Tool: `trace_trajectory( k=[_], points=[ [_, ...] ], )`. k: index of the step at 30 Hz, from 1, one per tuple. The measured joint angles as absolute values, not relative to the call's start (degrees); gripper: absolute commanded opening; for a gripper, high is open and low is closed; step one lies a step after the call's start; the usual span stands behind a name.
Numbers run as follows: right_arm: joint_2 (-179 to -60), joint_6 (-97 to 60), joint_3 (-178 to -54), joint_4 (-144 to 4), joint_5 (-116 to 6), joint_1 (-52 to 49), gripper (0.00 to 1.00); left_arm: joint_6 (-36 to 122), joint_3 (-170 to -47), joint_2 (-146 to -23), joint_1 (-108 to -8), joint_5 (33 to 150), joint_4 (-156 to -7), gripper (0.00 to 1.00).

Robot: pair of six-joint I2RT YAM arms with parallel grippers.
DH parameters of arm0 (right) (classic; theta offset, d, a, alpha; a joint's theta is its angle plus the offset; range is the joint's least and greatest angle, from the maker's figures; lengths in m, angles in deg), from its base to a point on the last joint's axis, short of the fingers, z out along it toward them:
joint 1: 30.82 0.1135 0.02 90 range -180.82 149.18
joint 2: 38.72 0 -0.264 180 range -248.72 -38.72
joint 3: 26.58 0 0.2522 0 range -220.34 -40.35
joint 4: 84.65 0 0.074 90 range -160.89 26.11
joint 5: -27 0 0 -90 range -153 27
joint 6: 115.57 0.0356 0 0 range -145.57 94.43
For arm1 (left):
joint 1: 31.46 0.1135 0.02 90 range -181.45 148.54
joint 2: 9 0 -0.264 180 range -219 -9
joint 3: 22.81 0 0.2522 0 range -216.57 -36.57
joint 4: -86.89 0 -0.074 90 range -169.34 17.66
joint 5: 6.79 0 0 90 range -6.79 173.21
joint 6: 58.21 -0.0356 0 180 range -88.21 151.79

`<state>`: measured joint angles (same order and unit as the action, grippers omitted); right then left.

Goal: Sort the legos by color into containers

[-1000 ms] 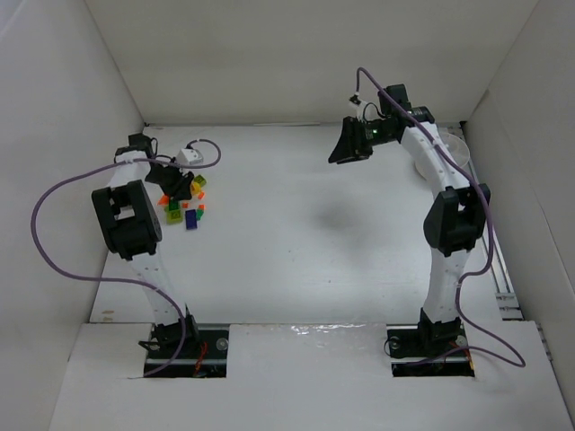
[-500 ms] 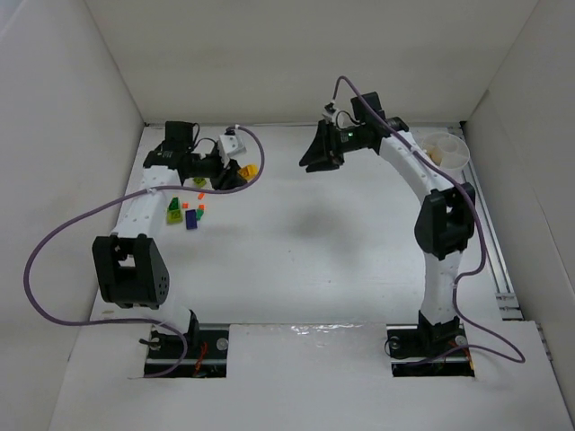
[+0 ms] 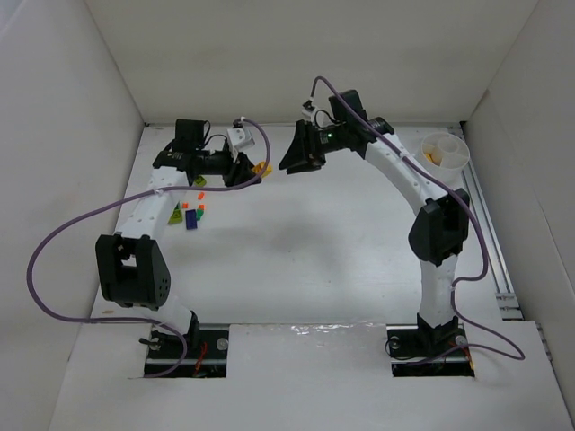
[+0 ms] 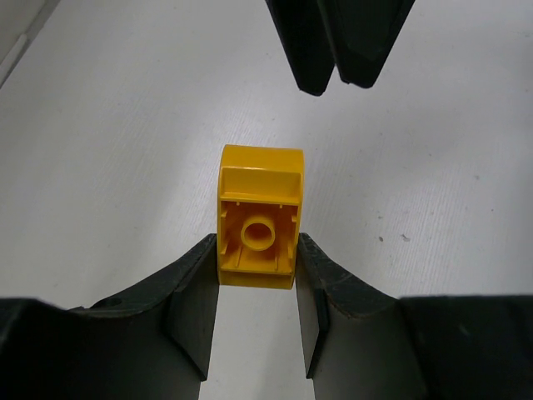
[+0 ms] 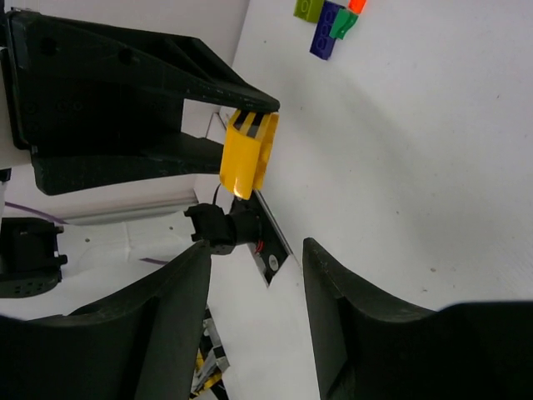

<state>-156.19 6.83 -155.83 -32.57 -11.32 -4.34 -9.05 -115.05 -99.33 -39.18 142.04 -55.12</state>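
1. When the scene was viewed from above, a yellow lego (image 3: 261, 168) was seen clamped in the left gripper (image 3: 250, 169) toward the far left of the table (image 3: 296, 251). The right gripper (image 3: 292, 160) was poised just to its right, facing it. The white cup (image 3: 446, 151) was set at the far right, well apart and nearer the right arm. The other legos (image 3: 189, 213) were scattered at the far left.
2. In the left wrist view, the yellow lego was pinched at one end between the fingers (image 4: 193, 292), and its long axis was directed outward toward the right gripper.
3. In the right wrist view, the right gripper's jaws were spread and nothing was held. The yellow lego was placed ahead of the gap, beyond the tips, its free end toward them. A handover was judged likely.
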Motion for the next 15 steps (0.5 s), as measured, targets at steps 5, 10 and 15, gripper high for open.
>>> trace_trajectory(
  k=[5, 10, 15],
  points=[
    [-156.19, 6.85, -157.57, -32.41, -12.83, -3.53, 0.55, -8.33, -115.05, -99.33, -40.60, 142.74, -55.55, 0.07],
    [-156.30, 6.92, -160.28, -32.54, -14.19, -2.44, 0.55, -8.17, -115.14, -99.33, -41.10, 143.07, -55.55, 0.07],
    [-156.43, 7.13, -160.57, -32.59, -15.10, -1.44, 0.56, -8.20, -115.81, -99.35, -41.24, 143.13, -55.55, 0.07]
  ],
)
